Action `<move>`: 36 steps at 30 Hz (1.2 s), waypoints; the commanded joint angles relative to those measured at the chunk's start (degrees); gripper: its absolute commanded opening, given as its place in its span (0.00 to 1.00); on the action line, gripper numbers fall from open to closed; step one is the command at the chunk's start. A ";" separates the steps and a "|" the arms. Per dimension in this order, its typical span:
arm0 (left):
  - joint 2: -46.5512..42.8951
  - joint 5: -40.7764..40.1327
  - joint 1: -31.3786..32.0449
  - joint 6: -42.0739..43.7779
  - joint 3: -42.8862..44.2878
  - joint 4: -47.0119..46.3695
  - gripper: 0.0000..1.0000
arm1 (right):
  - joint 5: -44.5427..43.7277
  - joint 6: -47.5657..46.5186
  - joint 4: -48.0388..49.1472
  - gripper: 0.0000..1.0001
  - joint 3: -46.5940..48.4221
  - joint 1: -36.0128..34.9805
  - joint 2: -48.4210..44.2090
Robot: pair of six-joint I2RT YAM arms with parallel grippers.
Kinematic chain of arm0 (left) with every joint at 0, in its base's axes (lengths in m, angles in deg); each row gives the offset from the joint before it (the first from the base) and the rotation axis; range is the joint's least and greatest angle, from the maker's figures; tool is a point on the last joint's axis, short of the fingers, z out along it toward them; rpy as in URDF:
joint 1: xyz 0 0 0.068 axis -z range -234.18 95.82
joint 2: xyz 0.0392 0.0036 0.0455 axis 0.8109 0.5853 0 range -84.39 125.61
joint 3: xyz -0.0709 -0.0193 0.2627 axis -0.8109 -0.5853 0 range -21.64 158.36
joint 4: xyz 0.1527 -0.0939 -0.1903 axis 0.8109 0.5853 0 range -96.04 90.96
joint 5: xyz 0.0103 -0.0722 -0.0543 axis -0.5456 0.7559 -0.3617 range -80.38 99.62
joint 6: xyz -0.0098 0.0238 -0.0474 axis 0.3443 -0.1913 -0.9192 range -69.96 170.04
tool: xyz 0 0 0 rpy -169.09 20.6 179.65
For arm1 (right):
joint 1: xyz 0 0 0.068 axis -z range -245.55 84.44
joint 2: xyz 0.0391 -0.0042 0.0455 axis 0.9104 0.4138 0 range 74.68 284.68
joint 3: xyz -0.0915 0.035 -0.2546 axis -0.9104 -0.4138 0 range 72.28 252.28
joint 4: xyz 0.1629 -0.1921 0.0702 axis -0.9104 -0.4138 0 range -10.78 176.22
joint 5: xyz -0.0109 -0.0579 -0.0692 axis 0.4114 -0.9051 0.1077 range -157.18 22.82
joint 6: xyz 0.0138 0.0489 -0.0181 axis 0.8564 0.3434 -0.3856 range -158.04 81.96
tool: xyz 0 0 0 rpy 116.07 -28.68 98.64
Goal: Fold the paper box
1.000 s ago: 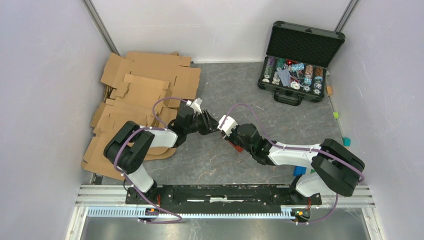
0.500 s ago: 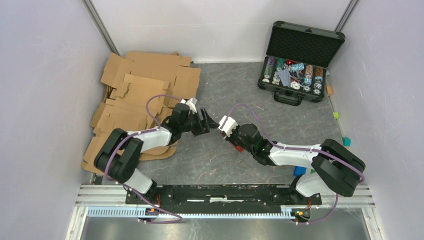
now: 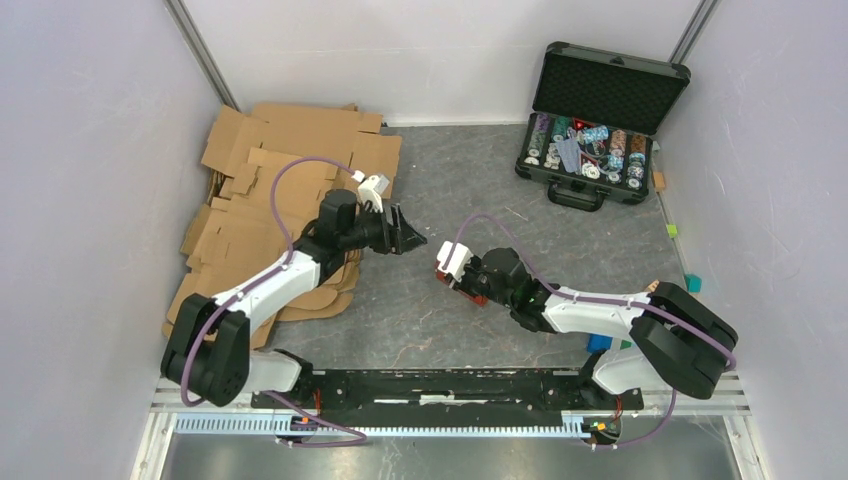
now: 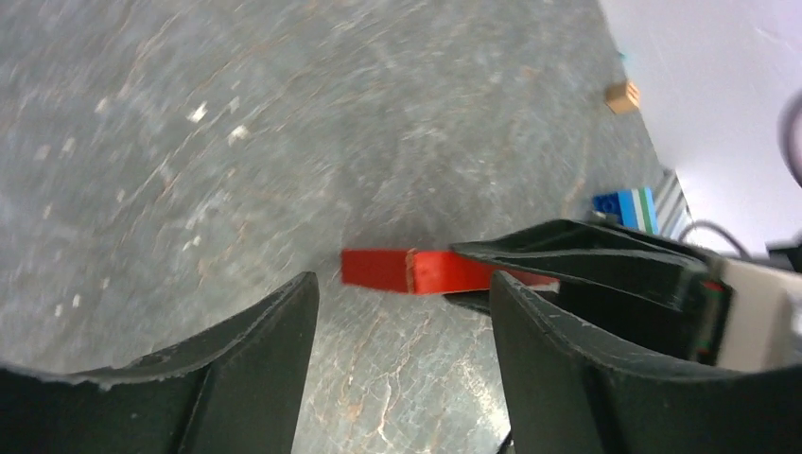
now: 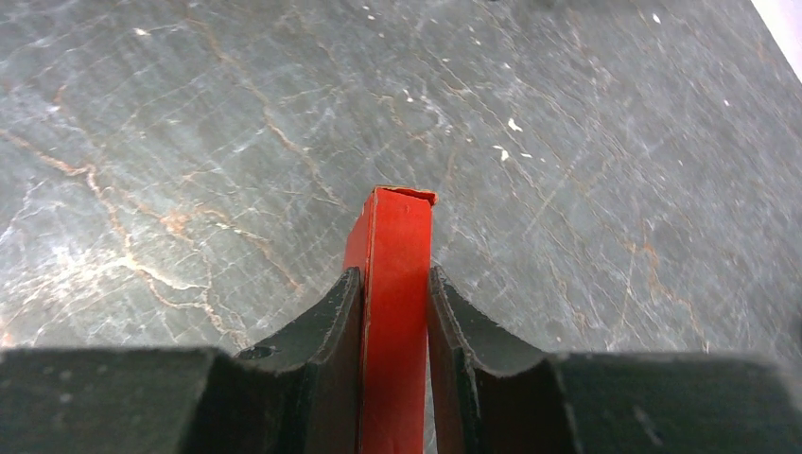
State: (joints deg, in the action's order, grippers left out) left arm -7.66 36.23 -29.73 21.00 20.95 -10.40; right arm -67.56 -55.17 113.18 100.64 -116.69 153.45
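Red paper box (image 5: 401, 222) clamped in right end effector (image 5: 394, 276), low over table (image 3: 430, 320), near middle. Left end effector (image 3: 408, 241) apart, empty, just beside box. Step seems mid-fold. Next move: left must take free edge squarely, without crushing it.

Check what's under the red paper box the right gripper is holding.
Only grey marbled table shows around and below the paper box, pinched edge-on in the right gripper. The spot directly beneath box and gripper is hidden, so contact with the table cannot be judged.
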 commanded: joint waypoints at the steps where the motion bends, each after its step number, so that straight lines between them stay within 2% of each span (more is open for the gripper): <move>1: -3.37 14.70 -0.03 16.20 -3.40 -14.87 0.73 | 9.91 -3.72 -5.45 0.00 0.18 -0.11 0.70; 5: -1.46 21.81 -0.02 24.73 -2.31 -13.87 0.76 | 13.62 -6.87 -4.39 0.00 -0.57 0.39 0.23; 7: -0.37 30.46 -0.01 33.78 -3.74 -14.26 0.77 | 15.37 -7.37 -1.96 0.00 -2.21 0.90 -0.52; 8: 0.08 31.11 0.00 36.53 -4.61 -14.77 0.78 | 16.45 -7.39 -1.09 0.00 -3.03 1.13 -0.82; 9: 0.41 31.59 -0.01 38.77 -4.80 -13.66 0.78 | 17.31 -7.31 -0.26 0.00 -3.42 1.36 -0.94; 11: 0.91 34.13 0.59 47.50 -3.04 -5.25 0.77 | 18.81 -7.39 0.35 0.00 -3.75 1.64 -0.91; 14: 0.86 31.15 4.49 61.43 1.36 11.22 0.78 | 20.66 -7.65 0.29 0.00 -3.32 1.83 -0.64; 17: 3.01 22.18 10.40 68.63 4.70 20.14 0.79 | 22.05 -7.92 0.36 0.00 -3.31 1.92 -0.70; 20: 6.80 18.63 13.15 71.18 8.17 25.88 0.76 | 22.44 -8.34 0.47 0.00 -3.24 1.94 -0.39; 24: 9.74 13.02 14.46 70.73 10.03 27.39 0.72 | 23.00 -8.54 0.19 0.00 -3.26 1.91 -0.32; 36: 14.33 7.64 17.43 71.27 12.12 29.15 0.64 | 21.97 -7.93 0.31 0.00 -2.96 1.92 0.21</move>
State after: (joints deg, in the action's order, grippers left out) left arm 2.74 53.70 -15.09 89.81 33.56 13.20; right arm -46.19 -63.89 116.22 97.86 -114.00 152.72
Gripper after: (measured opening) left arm 0.657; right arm 0.327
